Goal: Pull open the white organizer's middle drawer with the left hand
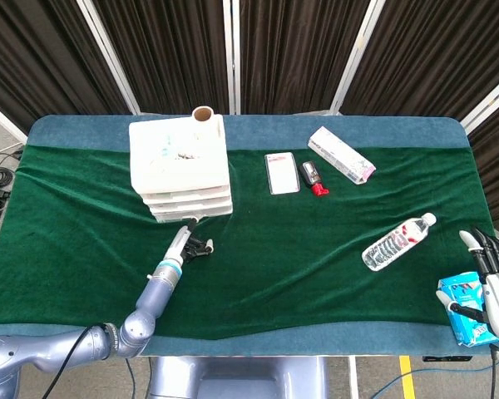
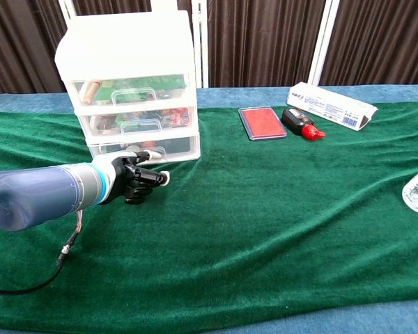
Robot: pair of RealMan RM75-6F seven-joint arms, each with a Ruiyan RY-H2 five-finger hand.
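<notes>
The white organizer (image 1: 181, 165) (image 2: 130, 83) stands at the back left of the green cloth, its three drawers all pushed in. The middle drawer (image 2: 139, 123) holds red and mixed items behind a clear front with a handle. My left hand (image 1: 190, 242) (image 2: 134, 179) is low over the cloth just in front of the bottom drawer, fingers curled in on nothing, one finger pointing right. It lies below the middle drawer's handle and apart from it. My right hand (image 1: 496, 283) is held up at the table's right edge with fingers apart, beside a blue packet (image 1: 466, 306).
A red-topped pad (image 2: 262, 122), a black and red object (image 2: 299, 122) and a white box (image 2: 331, 105) lie at the back centre-right. A water bottle (image 1: 397, 243) lies on the right. A cardboard tube (image 1: 203, 115) stands on top of the organizer.
</notes>
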